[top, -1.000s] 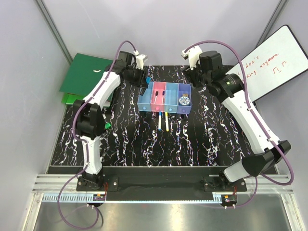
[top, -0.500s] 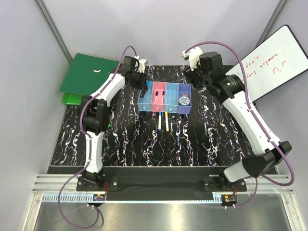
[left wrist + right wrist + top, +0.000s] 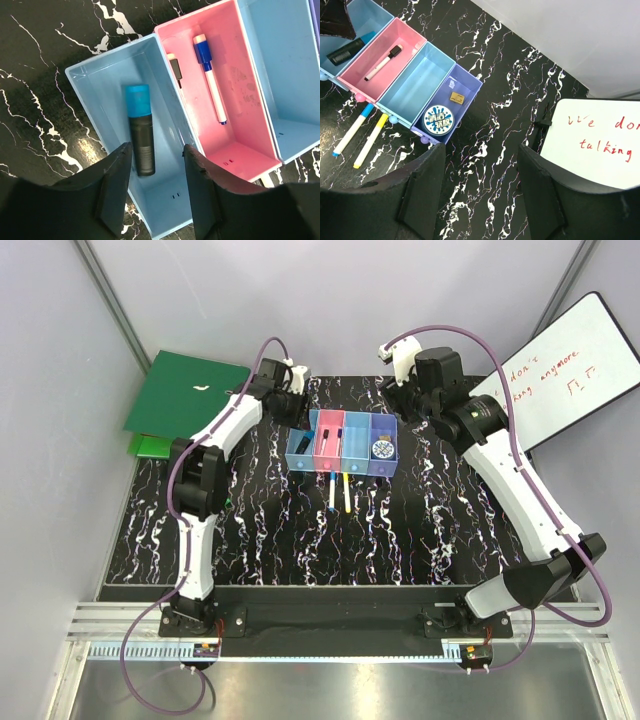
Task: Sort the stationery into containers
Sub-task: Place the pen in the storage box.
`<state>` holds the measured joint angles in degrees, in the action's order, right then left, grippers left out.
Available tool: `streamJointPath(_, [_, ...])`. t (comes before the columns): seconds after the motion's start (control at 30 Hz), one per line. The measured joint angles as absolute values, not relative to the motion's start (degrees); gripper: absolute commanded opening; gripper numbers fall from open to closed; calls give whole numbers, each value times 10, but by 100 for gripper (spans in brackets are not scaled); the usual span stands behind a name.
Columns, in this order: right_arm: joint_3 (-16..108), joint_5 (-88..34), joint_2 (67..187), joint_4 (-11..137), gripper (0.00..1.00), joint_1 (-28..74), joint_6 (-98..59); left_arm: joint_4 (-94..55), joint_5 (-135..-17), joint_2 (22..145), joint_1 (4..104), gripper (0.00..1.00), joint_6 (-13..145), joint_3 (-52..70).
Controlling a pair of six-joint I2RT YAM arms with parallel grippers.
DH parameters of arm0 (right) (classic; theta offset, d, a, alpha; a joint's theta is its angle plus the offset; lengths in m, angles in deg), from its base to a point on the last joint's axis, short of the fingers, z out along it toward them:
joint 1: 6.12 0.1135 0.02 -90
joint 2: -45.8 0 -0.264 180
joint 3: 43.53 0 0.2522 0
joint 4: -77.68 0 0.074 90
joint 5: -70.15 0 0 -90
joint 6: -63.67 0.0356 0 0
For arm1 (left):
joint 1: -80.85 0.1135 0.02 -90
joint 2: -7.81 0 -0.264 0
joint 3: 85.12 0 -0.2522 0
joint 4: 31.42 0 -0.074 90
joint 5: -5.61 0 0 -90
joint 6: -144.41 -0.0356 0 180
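Row of four joined translucent plastic bins (image 3: 357, 445): black marker with cyan cap (image 3: 139, 132) lies flat in its left end bin. Left hand (image 3: 157, 170) hovers over that bin, fingers apart, empty; probably the drop point. Right hand (image 3: 481, 165) sits off the row's violet end, fingers apart, holding nothing. Blue-capped white pen (image 3: 351, 130) and yellow-capped white pen (image 3: 371, 141) lie just in front of the row, unsorted.
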<state>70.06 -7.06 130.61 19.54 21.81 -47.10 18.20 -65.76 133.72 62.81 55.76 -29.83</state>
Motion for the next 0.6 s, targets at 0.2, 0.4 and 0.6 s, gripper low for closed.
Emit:
streamJointPath(0.2, [701,-70,1306,196,66,215,-471,182,-656,1337,627,49,558,-297])
streamJointPath(0.4, [701,-70,1306,196,66,215,-471,187,-640,1302,627,57,520,-280])
streamJointPath(0.6, [701,-71,1300,196,67,215,-471,218,-646,1090,627,67,351,-146])
